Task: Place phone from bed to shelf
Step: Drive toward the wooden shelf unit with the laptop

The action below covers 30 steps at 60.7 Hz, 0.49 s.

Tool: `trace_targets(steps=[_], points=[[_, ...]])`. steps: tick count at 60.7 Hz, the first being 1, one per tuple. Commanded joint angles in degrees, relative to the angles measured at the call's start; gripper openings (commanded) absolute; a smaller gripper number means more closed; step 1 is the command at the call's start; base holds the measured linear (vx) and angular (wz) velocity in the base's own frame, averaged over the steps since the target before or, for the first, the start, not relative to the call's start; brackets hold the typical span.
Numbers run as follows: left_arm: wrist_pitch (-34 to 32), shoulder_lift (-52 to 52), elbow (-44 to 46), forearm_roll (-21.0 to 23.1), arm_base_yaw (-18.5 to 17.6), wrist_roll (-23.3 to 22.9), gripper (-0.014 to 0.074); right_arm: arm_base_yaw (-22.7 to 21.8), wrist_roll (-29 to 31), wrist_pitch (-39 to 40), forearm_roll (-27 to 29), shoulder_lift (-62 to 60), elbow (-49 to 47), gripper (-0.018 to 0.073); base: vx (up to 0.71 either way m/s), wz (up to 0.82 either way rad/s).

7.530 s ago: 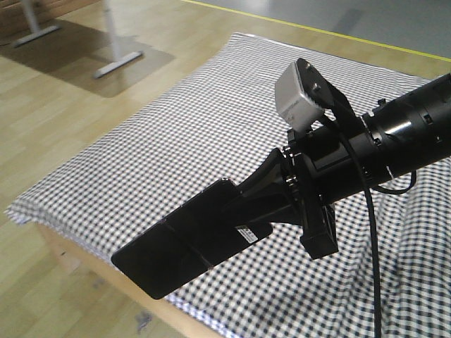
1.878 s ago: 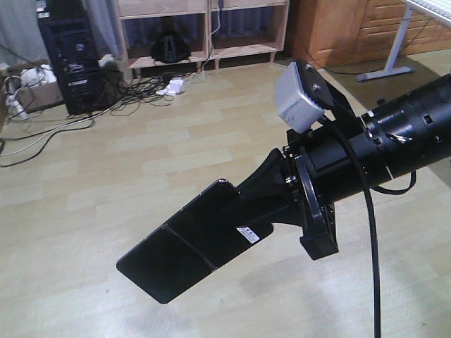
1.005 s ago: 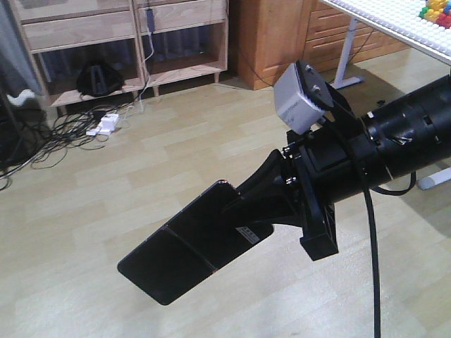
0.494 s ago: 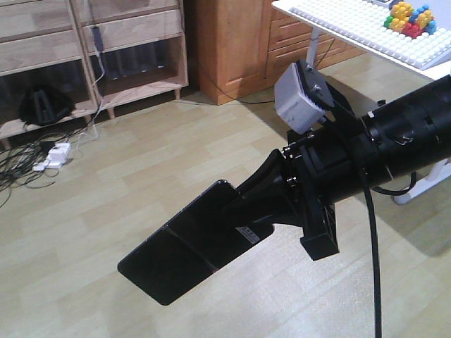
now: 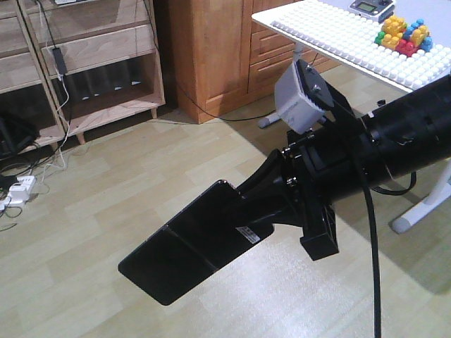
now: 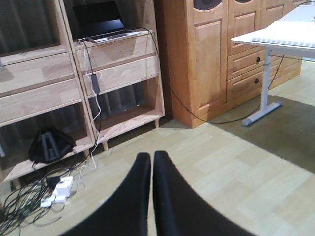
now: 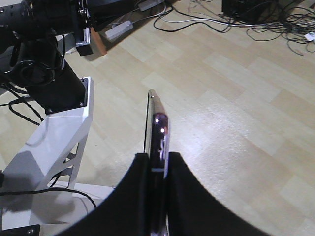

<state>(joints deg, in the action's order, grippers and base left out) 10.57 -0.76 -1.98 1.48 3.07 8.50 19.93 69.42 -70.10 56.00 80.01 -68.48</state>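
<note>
The phone (image 5: 183,250) is a glossy black slab with a seam across its middle and a small white sticker. It hangs in the air above the floor, and my right gripper (image 5: 238,205) is shut on its sticker end. In the right wrist view the phone (image 7: 156,123) shows edge-on, pinched between the two black fingers of the right gripper (image 7: 157,157). My left gripper (image 6: 151,156) is shut with nothing in it and points toward the shelf (image 6: 120,73). The pale-wood shelf (image 5: 99,49) stands at the upper left. The bed is out of view.
A grey laptop (image 6: 101,27) sits on an upper shelf board. A black bag (image 6: 49,145) and a cable tangle with a power strip (image 6: 59,189) lie at the shelf's foot. A brown wooden cabinet (image 5: 211,49) and a white table with toy bricks (image 5: 338,35) stand to the right.
The view has swung away from the bed and across the room. The shelf slid left, and the cabinet and white table came in. The phone stays in the right gripper the same way.
</note>
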Motion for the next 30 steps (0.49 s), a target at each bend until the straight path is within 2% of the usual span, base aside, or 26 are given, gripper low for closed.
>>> trace_targets(steps=[1,30], points=[[-4.2,-0.8,1.3,0.5,-0.3,-0.3,0.0001,-0.1,0.0,-3.6,4.5,-2.0,-1.6,-0.0002,0.43,-0.03],[-4.2,-0.8,1.3,0.5,-0.3,-0.3,0.0001,-0.1,0.0,-3.6,4.5,-2.0,-1.6,-0.0002,0.42,-0.01]])
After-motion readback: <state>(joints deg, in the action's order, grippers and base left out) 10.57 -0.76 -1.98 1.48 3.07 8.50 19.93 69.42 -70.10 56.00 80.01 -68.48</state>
